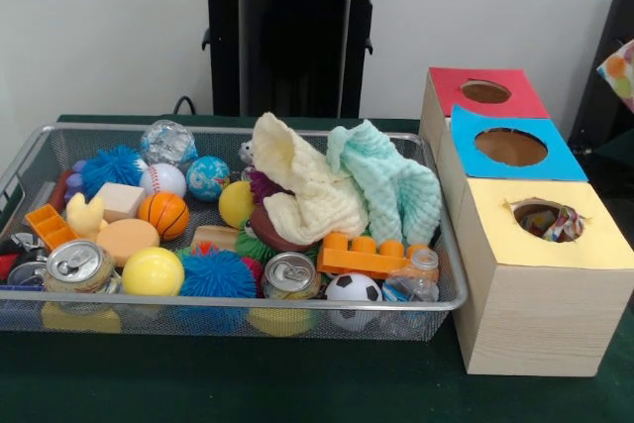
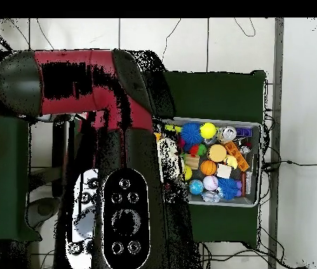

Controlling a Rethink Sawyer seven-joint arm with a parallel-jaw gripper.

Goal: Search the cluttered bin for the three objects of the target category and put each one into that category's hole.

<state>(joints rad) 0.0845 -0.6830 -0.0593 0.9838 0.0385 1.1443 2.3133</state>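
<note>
The jaws show in neither view, so I cannot tell whether they are wide or narrow. From above, only the arm (image 2: 70, 77) is seen, lying across the 9 o'clock side of the bin (image 2: 254, 126) and covering whatever hangs under it. From the front only a corner of a dotted cloth hangs into view, at the upper right edge.

The target is not marked. The hole in the yellow box (image 1: 555, 264) already has a scrap of patterned fabric (image 1: 563, 225) in it, so my guess is cloths, with three left to go, one of them already in the gripper. The other two are in the bin. In the front view the cream cloth (image 1: 302, 185) is heaped just past centre toward 12 o'clock. The mint cloth (image 1: 391, 180) touches it on the 3 o'clock side and is slumped against the bin's far right corner. The yellow box stands just outside the bin at 3 o'clock, and the blue box (image 1: 466, 146) and red box (image 1: 535, 96) stand in a row behind it.

Both cloths look light, soft and limp, with a waffled weave that should give a good hold and nothing to break. A pinch will gather only a fold, and the rest will trail. So I would take a raised ridge near the top of the heap, not an edge, and lift high before moving across. The cream cloth's lower edge drapes over a brown toy (image 1: 272, 230) and sits just behind the orange block (image 1: 362, 255). The dragging tail could snag these or roll a ball. The mint cloth's peak at its 12 o'clock stands freest, and it lies nearer the box.
</note>
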